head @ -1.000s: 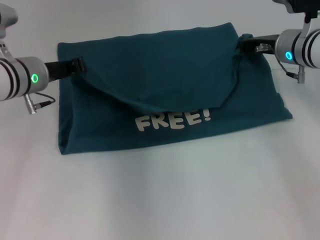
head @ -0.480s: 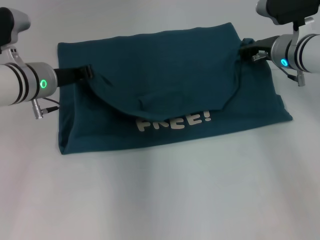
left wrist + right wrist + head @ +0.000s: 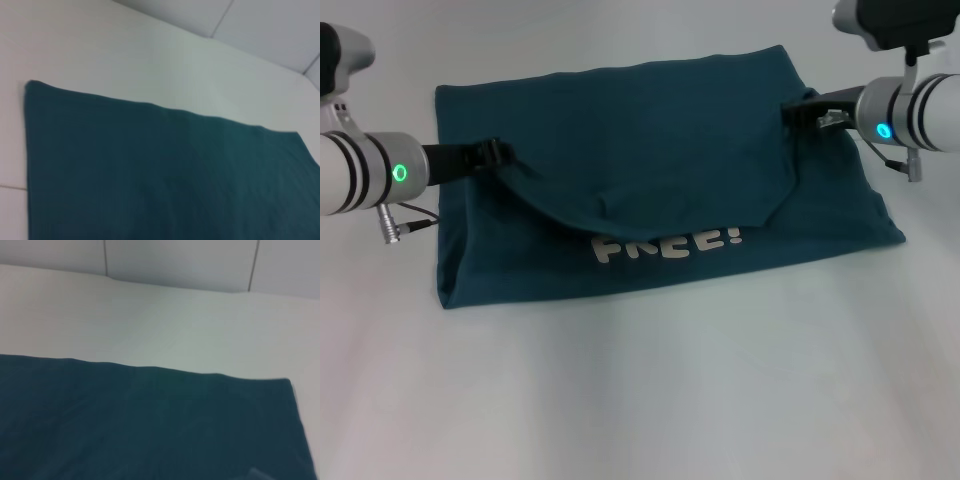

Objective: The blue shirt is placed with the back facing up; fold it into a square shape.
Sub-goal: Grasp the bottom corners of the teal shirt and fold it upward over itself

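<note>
Centrally on the white counter (image 3: 640, 400) lies the blue shirt (image 3: 650, 150), soft, light and floppy, best held by its edges; left tool (image 3: 498, 152) and right tool (image 3: 790, 112) are each opening to let go of its folded-over flap's corners

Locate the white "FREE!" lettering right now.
Head view: the lettering lies on the blue shirt's near half, centred, its top edge tucked under the folded-over flap.
</note>
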`<control>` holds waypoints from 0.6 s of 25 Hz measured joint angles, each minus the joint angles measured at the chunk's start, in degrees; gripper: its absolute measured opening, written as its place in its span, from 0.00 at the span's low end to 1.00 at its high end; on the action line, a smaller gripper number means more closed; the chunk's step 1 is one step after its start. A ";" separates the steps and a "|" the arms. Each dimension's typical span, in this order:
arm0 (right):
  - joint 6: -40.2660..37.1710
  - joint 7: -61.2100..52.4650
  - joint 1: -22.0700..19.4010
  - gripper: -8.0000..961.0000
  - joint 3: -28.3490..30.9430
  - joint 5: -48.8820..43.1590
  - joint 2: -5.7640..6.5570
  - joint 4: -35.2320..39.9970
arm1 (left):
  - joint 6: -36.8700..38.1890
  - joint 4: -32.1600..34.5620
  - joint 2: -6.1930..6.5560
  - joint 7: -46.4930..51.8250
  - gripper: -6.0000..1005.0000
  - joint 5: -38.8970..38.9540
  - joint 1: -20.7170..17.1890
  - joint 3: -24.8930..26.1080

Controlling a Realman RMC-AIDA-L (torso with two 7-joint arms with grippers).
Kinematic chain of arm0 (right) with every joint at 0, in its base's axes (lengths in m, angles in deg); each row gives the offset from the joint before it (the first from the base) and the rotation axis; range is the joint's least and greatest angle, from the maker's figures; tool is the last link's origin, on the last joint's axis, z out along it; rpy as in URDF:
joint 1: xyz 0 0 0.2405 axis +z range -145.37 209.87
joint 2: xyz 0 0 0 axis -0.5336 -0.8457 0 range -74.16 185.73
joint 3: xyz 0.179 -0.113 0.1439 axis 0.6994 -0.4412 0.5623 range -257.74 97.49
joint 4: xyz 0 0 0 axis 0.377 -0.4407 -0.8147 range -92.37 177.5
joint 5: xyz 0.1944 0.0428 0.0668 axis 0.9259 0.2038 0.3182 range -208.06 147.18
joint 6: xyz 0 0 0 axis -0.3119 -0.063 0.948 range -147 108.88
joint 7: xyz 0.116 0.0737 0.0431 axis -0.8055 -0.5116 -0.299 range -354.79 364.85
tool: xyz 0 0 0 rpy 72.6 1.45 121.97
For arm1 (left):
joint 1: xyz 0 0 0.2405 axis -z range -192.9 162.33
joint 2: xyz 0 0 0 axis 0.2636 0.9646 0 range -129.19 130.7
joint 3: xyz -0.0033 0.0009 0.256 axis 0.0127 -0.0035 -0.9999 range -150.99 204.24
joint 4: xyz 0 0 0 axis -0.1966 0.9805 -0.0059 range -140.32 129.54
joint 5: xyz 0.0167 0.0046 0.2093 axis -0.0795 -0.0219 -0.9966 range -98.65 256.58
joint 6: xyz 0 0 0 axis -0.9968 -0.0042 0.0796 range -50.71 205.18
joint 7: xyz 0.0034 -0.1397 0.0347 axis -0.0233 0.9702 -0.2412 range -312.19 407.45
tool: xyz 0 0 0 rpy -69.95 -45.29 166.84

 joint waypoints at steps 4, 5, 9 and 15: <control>-3.16 -2.91 -1.03 0.31 1.21 0.04 0.72 1.63 | 0.17 1.05 -0.38 0.02 0.26 0.07 -0.49 1.60; -4.42 -3.44 -1.37 0.35 1.82 0.04 0.78 2.43 | 0.31 1.35 -0.52 0.03 0.29 0.08 -0.66 1.96; -10.36 -4.82 -2.48 0.45 4.91 1.00 1.29 5.54 | 0.44 3.70 -1.58 0.25 0.39 0.44 -1.91 2.44; -20.44 -4.94 -3.84 0.59 8.06 6.85 2.85 7.57 | 2.25 7.21 -2.58 1.01 0.63 1.16 -3.51 2.42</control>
